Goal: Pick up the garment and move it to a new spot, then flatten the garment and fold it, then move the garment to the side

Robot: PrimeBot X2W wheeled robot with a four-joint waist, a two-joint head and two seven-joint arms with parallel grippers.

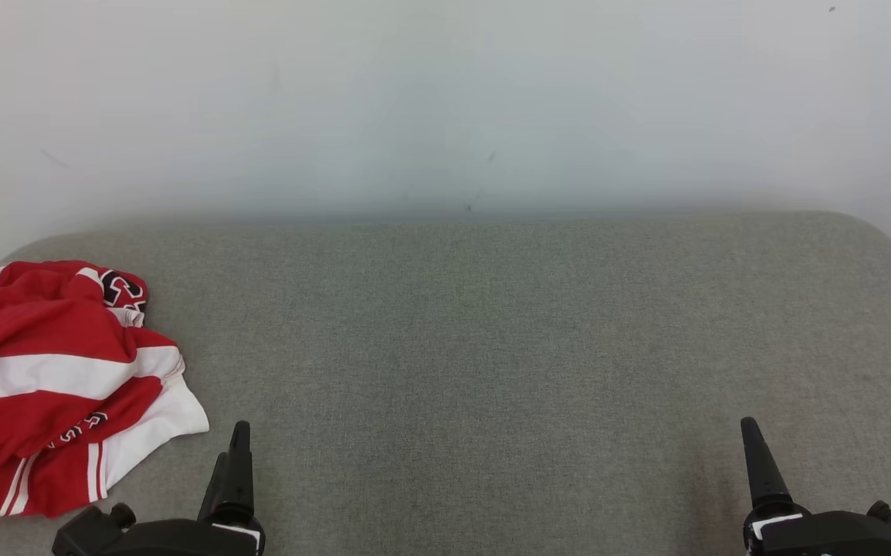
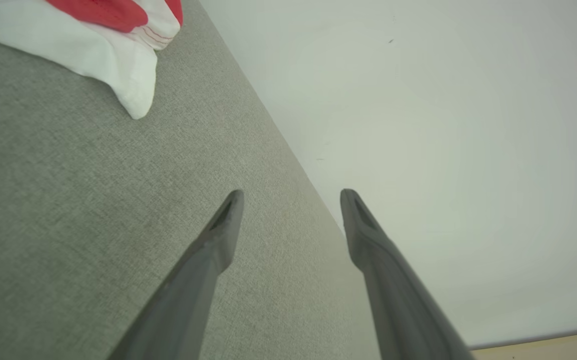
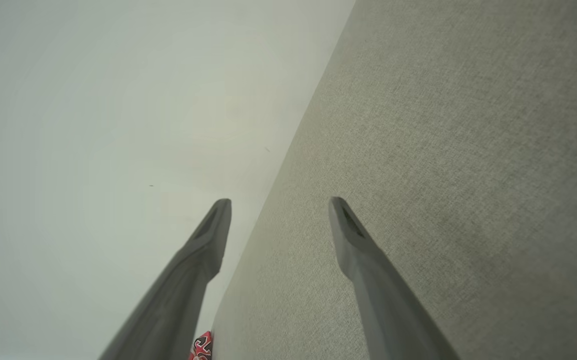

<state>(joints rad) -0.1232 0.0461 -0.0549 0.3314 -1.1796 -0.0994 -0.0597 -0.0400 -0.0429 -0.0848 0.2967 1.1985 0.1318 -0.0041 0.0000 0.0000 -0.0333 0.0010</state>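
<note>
Grey woven fabric over a broad worktop (image 1: 492,347) with rounded far corners, backed by a plain pale wall (image 1: 445,100). At the worktop's far left, partly cut by the head view's edge: a crumpled red-and-white striped jersey garment (image 1: 44,378) with black lettering, heaped in loose folds, one white corner splayed out toward the middle. Near the left jaws, just off to their left and not touching; well apart from the right jaws. Left jaws spread wide, long dark fingers (image 2: 218,240) parted over bare fabric, nothing between them. Right jaws likewise spread wide and holding nothing, fingers (image 3: 353,245) aimed along the worktop toward the wall. Pick-up not yet begun. Probably light, soft and limp, perhaps a slick sports knit: bound to sag and unfold on lifting, prone to slip from a shallow pinch, unlikely to suffer from a firm one. Better taken at an edge than at the heap's top: first hold on the white corner nearest the left jaws, pinched deep enough to catch the seam, then a second hold further along the same edge to let it hang open for laying flat. Collar and sleeves not to be made out in the heap.
</note>
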